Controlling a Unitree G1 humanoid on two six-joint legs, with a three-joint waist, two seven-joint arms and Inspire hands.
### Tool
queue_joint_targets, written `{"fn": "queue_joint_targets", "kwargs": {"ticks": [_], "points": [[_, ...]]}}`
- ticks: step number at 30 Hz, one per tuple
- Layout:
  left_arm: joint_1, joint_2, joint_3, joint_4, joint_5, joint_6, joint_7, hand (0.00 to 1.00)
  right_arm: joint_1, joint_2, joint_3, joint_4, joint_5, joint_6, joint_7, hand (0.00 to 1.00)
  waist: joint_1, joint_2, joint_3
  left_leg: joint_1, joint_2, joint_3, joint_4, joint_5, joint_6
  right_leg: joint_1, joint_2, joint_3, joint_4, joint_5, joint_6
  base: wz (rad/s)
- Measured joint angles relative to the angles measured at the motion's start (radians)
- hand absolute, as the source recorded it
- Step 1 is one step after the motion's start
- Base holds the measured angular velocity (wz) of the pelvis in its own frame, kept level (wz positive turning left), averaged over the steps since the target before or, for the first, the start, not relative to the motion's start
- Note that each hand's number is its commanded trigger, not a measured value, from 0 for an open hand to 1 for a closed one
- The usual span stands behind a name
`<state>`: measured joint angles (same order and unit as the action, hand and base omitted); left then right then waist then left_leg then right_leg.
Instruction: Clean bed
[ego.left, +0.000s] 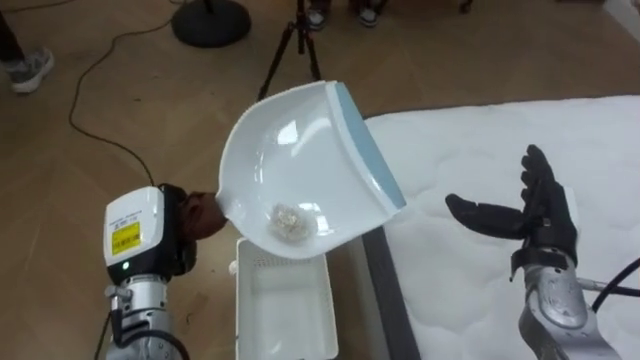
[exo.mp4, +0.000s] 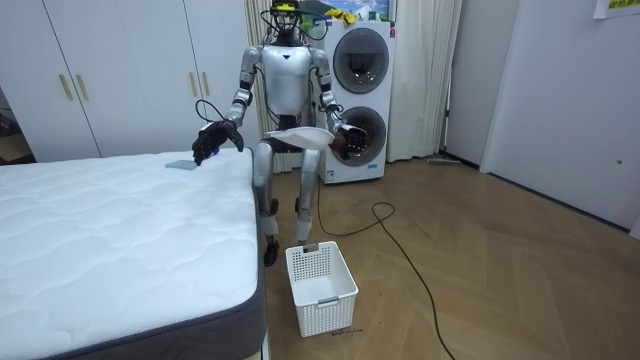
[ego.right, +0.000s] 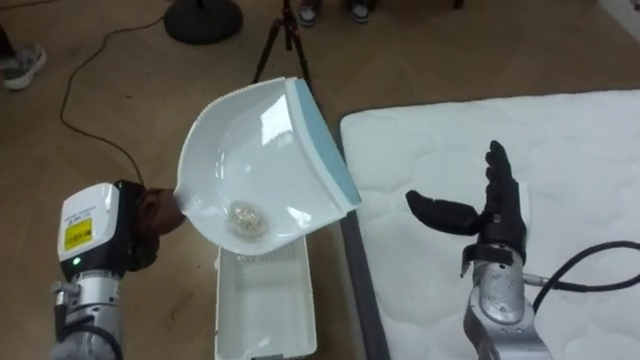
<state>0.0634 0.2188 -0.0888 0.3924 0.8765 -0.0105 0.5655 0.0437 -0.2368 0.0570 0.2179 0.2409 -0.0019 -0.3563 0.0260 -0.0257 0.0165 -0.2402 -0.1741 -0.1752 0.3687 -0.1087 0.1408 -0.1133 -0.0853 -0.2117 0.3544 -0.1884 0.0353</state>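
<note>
Left hand (ego.left: 195, 215) at 8 o'clock, clamped round the handle of the dustpan (ego.left: 300, 150), pan raised and tilted at centre. Crumpled wad (ego.left: 290, 222) sitting in the pan's low corner, at 3 o'clock from that hand, over the basket (ego.left: 283, 305) on the floor beside the bed (ego.left: 470, 150). Right hand (ego.left: 530, 215) at 4 o'clock, fingers spread, empty, above the bed.

White quilted bed (exo.mp4: 110, 230) with a dark edge, bearing one small pale-blue thing (exo.mp4: 182, 165) near its far corner (too small to tell what). Just beside the bed, on the wooden floor (exo.mp4: 500, 260): white slatted basket (exo.mp4: 330, 305), dark cable (exo.mp4: 410, 262), tripod legs (ego.left: 290, 50), round black base (ego.left: 210, 20).
</note>
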Motion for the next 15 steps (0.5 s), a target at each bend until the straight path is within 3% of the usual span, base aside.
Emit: {"fn": "queue_joint_targets", "kwargs": {"ticks": [7,15], "points": [[-0.003,0.041,0.008,0.0,-0.001,0.005,-0.037,1.0,-0.009,-0.004,-0.019,0.001,0.014,-0.001,0.033,0.0,-0.004,-0.019,-0.0004,-0.012,0.0,-0.046,-0.006,0.002,-0.006,0.014,0.02,-0.005,-0.062,0.024,-0.001,0.13],[-0.019,0.048,0.008,0.033,0.001,0.006,-0.053,1.0,-0.025,-0.017,-0.022,0.069,0.023,-0.02,0.063,0.0,0.004,-0.021,0.002,-0.039,0.001,-0.05,0.007,-0.001,-0.004,0.008,0.026,-0.01,-0.085,0.024,-0.001,0.02]]}}
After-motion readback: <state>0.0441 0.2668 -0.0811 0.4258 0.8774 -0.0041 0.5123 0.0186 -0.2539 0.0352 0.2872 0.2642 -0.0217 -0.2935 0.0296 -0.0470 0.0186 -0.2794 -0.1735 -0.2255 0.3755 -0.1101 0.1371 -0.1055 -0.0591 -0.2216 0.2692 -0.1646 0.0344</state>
